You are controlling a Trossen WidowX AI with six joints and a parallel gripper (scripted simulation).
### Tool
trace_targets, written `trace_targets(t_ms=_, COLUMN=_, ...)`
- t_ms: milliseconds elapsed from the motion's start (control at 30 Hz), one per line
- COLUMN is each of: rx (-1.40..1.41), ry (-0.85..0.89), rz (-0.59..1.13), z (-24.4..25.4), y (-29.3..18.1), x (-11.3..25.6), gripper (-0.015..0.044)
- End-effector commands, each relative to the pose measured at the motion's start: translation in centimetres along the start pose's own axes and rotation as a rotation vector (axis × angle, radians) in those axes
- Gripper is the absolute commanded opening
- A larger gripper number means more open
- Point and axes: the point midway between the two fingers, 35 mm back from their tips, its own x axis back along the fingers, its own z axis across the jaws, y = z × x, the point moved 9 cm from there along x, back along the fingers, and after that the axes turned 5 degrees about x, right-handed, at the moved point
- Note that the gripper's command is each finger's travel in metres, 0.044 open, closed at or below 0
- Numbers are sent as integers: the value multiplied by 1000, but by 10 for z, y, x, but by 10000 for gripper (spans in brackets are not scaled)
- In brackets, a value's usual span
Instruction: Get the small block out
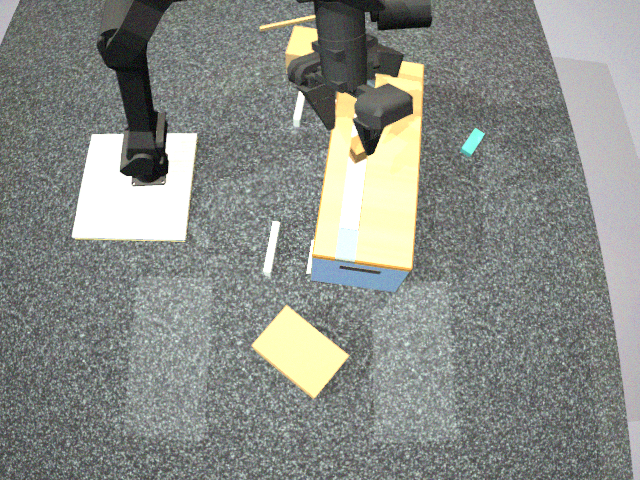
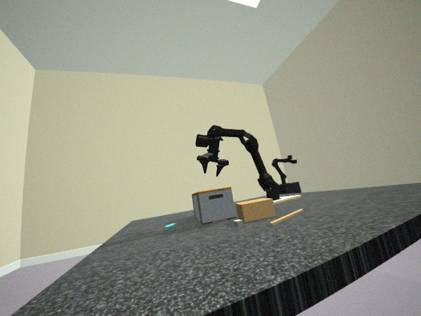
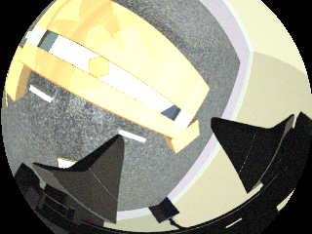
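Note:
The box point(image 1: 390, 206) point(image 2: 217, 208) point(image 3: 151, 60) has a wooden top with a long slot and blue-grey ends. Through the slot a small orange-brown block point(image 1: 356, 150) point(image 3: 98, 67) shows on the white shelf point(image 1: 353, 193) point(image 3: 129, 90), away from both ends of the slot. My gripper point(image 1: 350, 140) point(image 2: 211, 174) point(image 3: 169, 131) is open and empty, pointing down, with its fingertips well above the box top. One fingertip overlaps the block in the top view. The block is hidden in the exterior view. I cannot tell which end is the pocket.
A tan block point(image 1: 300, 43) point(image 2: 255, 209) and a thin stick point(image 1: 286, 23) point(image 2: 286, 216) lie past the box's far end in the top view. A tan slab point(image 1: 299, 352) lies off its near end. White bars point(image 1: 271, 248) point(image 3: 132, 136) lie on one side, a teal block point(image 1: 472, 142) point(image 2: 170, 226) on the other.

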Motion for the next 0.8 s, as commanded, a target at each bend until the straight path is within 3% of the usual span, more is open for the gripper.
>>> trace_targets(t_ms=0, rx=470, ry=109, rz=-10, z=46, y=47, x=-9, gripper=400)
trace_targets(t_ms=133, rx=787, ry=169, rz=-27, z=81, y=73, x=-10, gripper=400)
trace_targets(t_ms=767, rx=798, ry=174, rz=-24, z=86, y=77, x=-18, gripper=400)
